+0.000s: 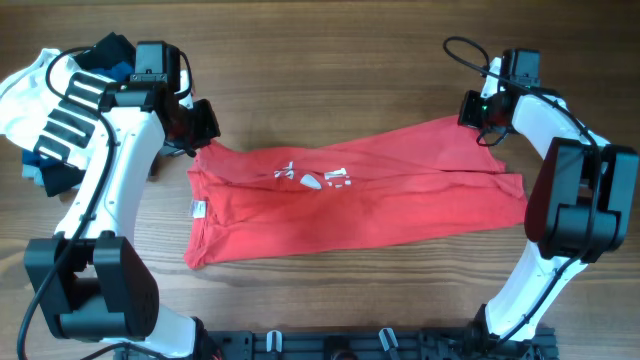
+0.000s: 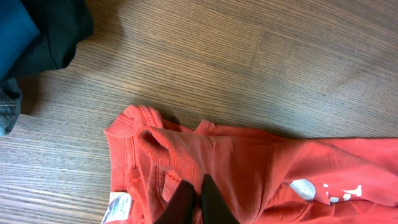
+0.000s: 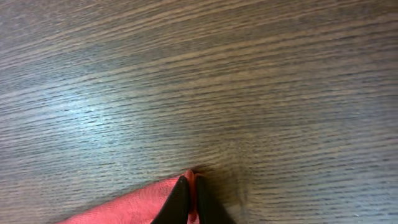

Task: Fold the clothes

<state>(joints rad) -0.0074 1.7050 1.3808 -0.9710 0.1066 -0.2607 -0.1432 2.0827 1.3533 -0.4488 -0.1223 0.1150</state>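
Although the white print on the chest of the red T-shirt shows from overhead, it is creased and too small to read, and the small white label at the neck end carries marks that cannot be made out either. The shirt lies across the middle of the wooden bench, its long axis running from the left side to the right, the right end slanting a little toward the far edge and the ribbed collar pointing left. Only the left wrist view shows that collar bunched and rolled, with the left tool pinched tight on cloth just behind it. Only the right wrist view shows the right tool closed narrow on a thin red corner of the shirt, with bare wood beyond. The overhead view takes in the white garment with black stripes and the navy and blue garments, heaped near the far left corner under the left arm, apart from the shirt.
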